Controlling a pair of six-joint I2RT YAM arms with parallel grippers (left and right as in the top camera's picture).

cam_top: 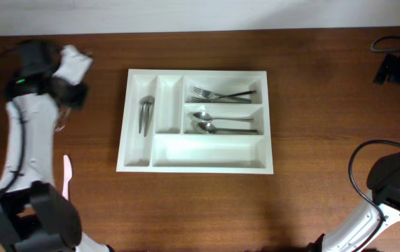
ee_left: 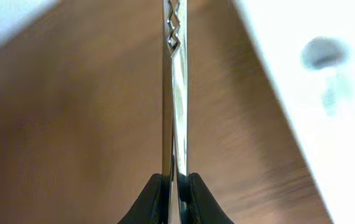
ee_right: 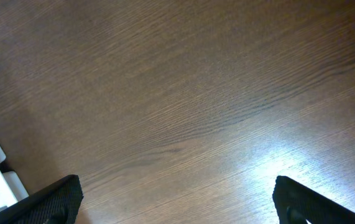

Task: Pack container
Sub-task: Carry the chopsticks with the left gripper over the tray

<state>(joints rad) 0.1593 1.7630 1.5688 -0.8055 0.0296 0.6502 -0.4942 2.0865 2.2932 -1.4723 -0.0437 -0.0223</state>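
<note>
Shows the container (cam_top: 207, 150) mid-frame on a wooden table (cam_top: 312, 105). Holds forks (cam_top: 221, 94) in its upper right compartment, spoons (cam_top: 217, 123) just below, and a steel utensil (cam_top: 146, 114) in the far-left slot. Also shows a pale pink utensil (cam_top: 66, 175) lower left, just beside the left arm (cam_top: 28, 140).

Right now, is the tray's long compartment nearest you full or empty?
Empty: overhead shows only bare white floor in that compartment; forks and spoons lie in others.
</note>
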